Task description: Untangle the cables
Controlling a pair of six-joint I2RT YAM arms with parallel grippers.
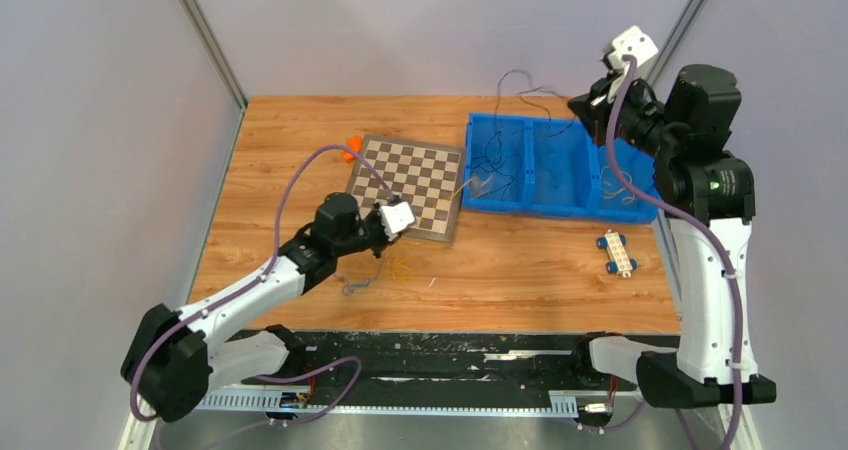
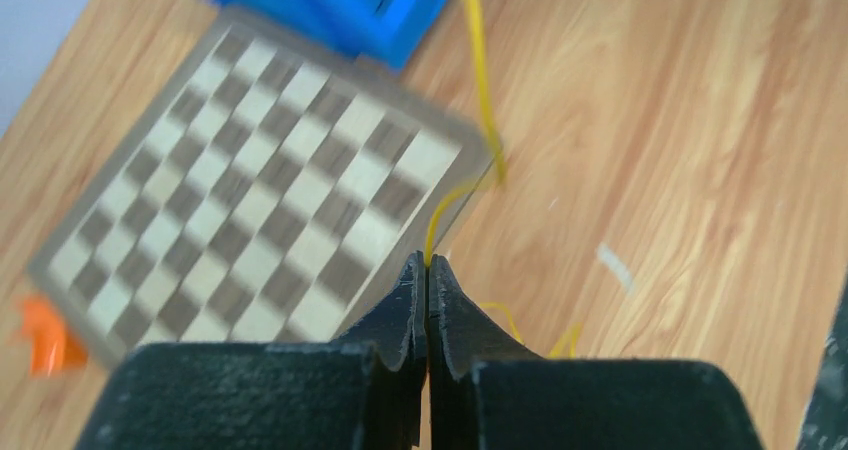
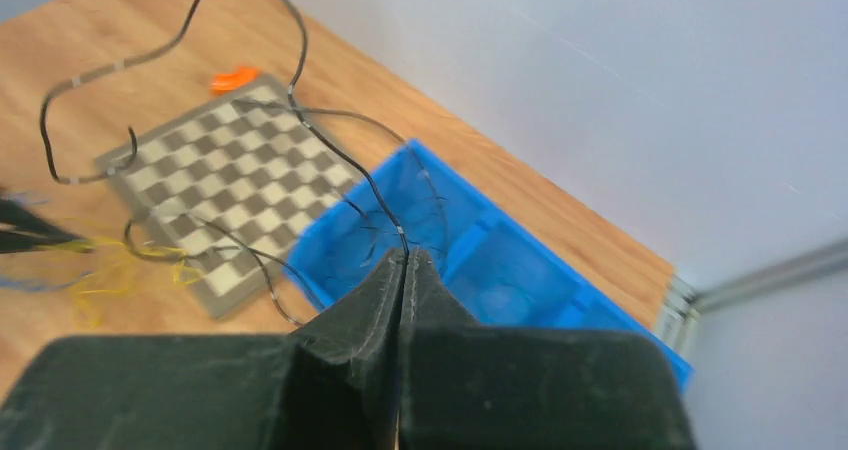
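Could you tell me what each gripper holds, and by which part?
Left gripper: yellow cable, partway along it. Right gripper: black cable, spot unclear.

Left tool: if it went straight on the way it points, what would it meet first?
Probably the blue bin: the left tool, shut on the yellow cable, points over the chessboard towards it. Height above the board is unclear.

Robotics lab, grey partition walls (image 1: 90, 120), wooden table (image 1: 520, 270)
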